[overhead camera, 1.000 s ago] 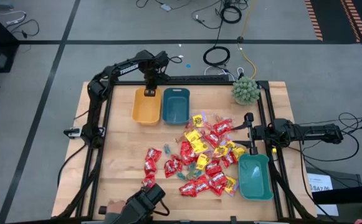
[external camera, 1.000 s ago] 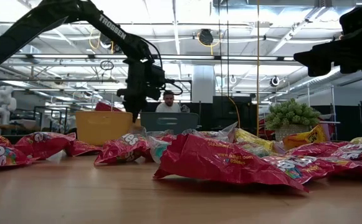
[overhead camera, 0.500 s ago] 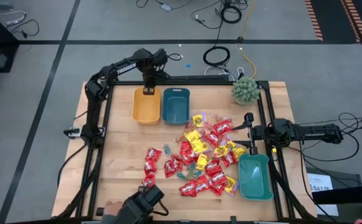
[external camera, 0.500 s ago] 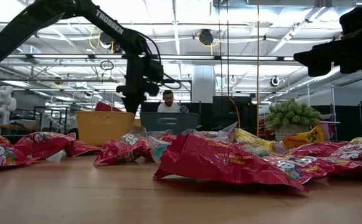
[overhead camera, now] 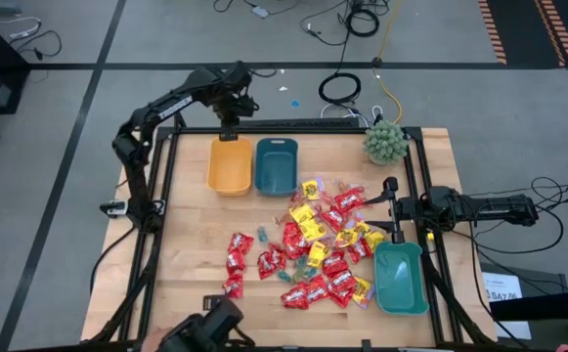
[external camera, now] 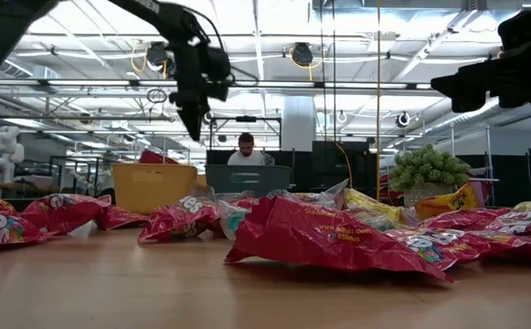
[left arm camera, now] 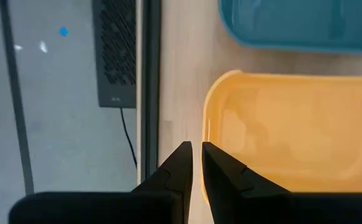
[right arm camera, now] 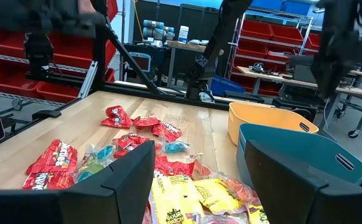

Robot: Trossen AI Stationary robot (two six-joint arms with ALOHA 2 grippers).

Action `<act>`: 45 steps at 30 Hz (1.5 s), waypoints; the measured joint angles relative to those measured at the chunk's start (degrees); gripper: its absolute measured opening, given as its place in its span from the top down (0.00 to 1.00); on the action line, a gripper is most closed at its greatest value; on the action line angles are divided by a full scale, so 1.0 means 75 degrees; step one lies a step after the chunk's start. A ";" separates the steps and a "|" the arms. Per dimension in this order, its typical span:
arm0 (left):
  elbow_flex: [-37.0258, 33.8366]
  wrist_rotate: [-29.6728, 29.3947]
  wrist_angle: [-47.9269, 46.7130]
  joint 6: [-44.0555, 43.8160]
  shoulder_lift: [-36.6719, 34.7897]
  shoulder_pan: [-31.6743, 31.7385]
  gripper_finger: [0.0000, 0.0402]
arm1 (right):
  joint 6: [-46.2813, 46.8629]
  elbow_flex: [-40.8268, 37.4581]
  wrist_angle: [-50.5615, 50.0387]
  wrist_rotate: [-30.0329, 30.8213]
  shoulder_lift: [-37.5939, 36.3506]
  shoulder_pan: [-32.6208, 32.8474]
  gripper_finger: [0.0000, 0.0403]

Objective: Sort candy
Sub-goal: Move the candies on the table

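Note:
The candy [overhead camera: 313, 244] lies in a loose heap of red and yellow packets and small wrapped pieces on the middle of the wooden table, and it also fills the low view's foreground [external camera: 320, 233]. My left gripper [overhead camera: 228, 127] hangs high above the far end of the orange bin [overhead camera: 229, 164], pointing down. Its fingers [left arm camera: 196, 149] are shut but for a thin slit, with nothing between them. My right gripper [overhead camera: 395, 208] waits level at the table's right side, open [right arm camera: 193, 180] and with nothing in it.
A teal bin [overhead camera: 275, 164] stands beside the orange one at the far side. A second teal bin [overhead camera: 401, 279] sits at the near right, below my right arm. A green spiky plant [overhead camera: 385, 142] stands at the far right corner. A dark device [overhead camera: 210, 330] is at the near edge.
My left gripper has risen well above the orange bin and drifted a little toward the table's far edge, tipping slightly. Its fingers have stayed as they were. The dark device at the near edge has shifted a little to the left.

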 joint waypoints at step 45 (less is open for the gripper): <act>-0.8302 -0.0860 0.5327 -0.9850 -0.7833 -0.5182 0.88 | 0.0142 -0.0002 0.0000 0.0003 -0.0001 -0.0003 0.40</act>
